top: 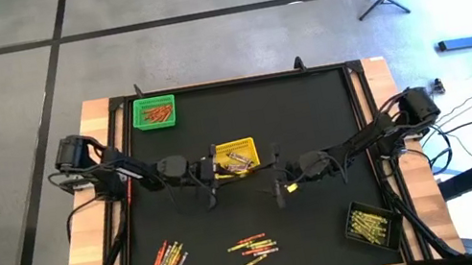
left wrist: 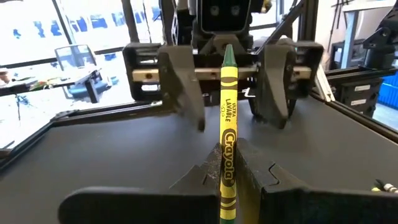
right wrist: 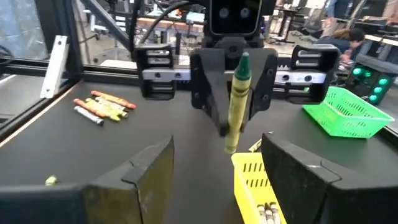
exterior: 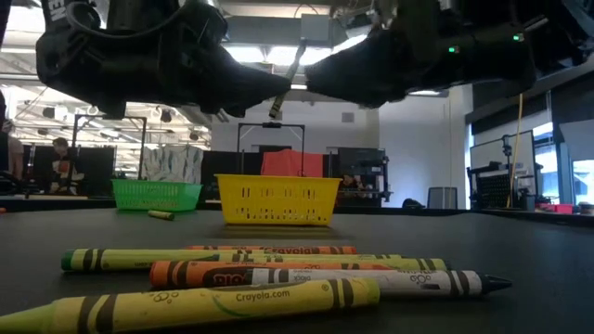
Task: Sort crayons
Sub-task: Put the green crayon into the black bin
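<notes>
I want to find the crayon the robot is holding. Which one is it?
Look at the yellow basket in the middle of the table. Just beside it the left claw is shut on one crayon, facing the open right claw. It is the only crayon up in the air, yellow-green with a green tip; the others lie flat.

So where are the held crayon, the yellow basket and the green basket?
Crayon [left wrist: 228,134], left wrist view, on its label.
Yellow basket [exterior: 278,200], low view, on its front wall.
Green basket [top: 137,117], high view, on its left rim.

"Crayola" on held yellow-green crayon [left wrist: 228,155], "Crayola" on nearest yellow crayon [exterior: 213,301] lying on table
</notes>
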`<state>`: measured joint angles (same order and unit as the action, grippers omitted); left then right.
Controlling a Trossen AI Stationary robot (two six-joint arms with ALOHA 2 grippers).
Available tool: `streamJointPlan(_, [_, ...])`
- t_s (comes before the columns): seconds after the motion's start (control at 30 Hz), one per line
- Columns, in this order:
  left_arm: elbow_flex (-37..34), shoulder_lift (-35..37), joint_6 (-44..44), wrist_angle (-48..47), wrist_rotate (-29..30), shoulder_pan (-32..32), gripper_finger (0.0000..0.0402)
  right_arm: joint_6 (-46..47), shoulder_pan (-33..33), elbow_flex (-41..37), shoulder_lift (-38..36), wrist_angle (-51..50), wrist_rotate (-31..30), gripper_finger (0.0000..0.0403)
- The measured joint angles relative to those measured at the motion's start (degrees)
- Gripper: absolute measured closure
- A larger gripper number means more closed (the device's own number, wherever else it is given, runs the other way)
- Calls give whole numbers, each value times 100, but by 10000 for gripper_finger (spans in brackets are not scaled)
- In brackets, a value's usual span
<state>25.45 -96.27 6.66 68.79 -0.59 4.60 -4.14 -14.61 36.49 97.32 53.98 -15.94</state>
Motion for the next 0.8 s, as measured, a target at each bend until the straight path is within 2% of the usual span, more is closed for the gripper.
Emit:
streamJointPlan(0.13, [0,0,4,-8,-84,4,392,-229,3,406,272,5,-150,165])
streamJointPlan(0.33, [0,0,55,-45,-83,76,391,-696,11,762,319,-21,-34,177])
streamJointPlan(0.43, [0,0,-20,18,3,124,391,-826,11,783,319,-90,82,229])
streamJointPlan(0.6, [4,0,67,42,127,197,391,-988,1,783,319,-212,127,370])
streamJointPlan(0.63, [4,0,76,47,117,195,391,-1097,2,783,319,-181,168,383])
streamJointPlan(0.8, [7,2,-3,31,4,219,386,-1137,2,783,313,-241,229,366])
